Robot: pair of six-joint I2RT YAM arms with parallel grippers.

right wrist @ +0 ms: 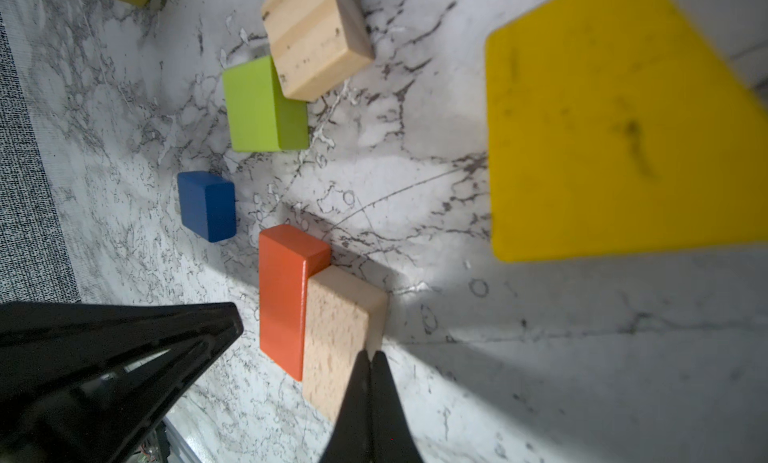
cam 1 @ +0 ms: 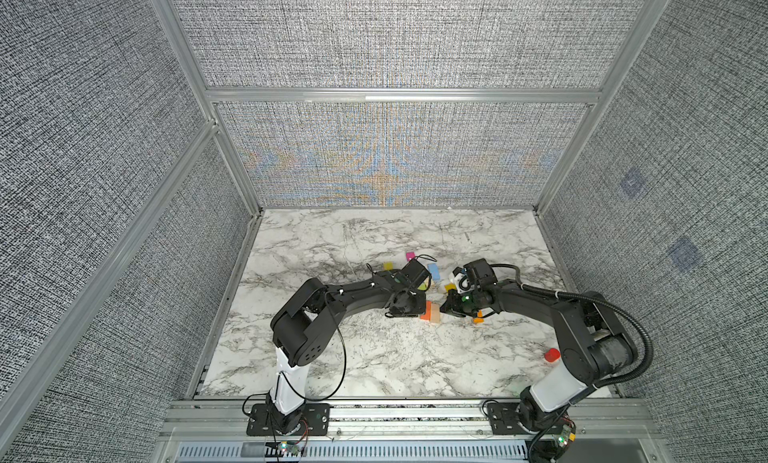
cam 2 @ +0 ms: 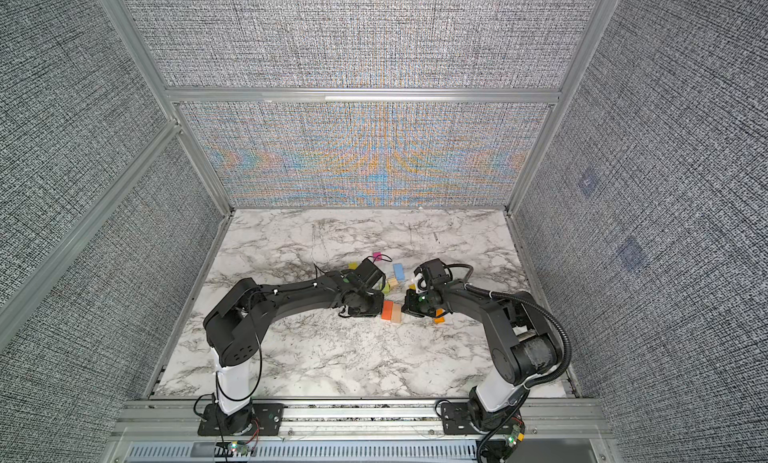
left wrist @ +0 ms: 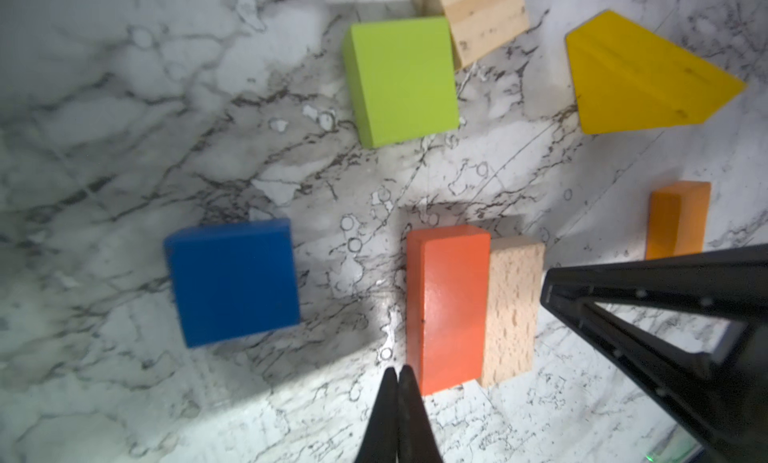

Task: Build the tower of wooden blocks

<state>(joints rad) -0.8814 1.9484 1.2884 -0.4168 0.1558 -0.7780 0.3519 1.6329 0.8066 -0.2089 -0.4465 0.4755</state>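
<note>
An orange brick (cam 1: 426, 310) and a tan brick (cam 1: 435, 314) lie side by side, touching, on the marble table (cam 1: 374, 357). My left gripper (cam 1: 417, 311) is shut, with its tips at the orange brick's (left wrist: 446, 307) outer side. My right gripper (cam 1: 443, 309) is shut too, its tips against the tan brick's (right wrist: 336, 336) outer edge. Neither holds anything. Loose wood blocks lie beyond: blue (left wrist: 232, 282), green (left wrist: 403, 80), a tan cube (left wrist: 482, 20), yellow (left wrist: 640, 78). No tower is in view; every block rests on the table.
Magenta (cam 1: 410, 256), yellow (cam 1: 388, 266) and light blue (cam 1: 433, 269) blocks lie behind the arms. A small orange block (cam 1: 478, 318) sits under the right wrist. A red block (cam 1: 552, 355) stands near the right arm's base. Grey walls enclose the table.
</note>
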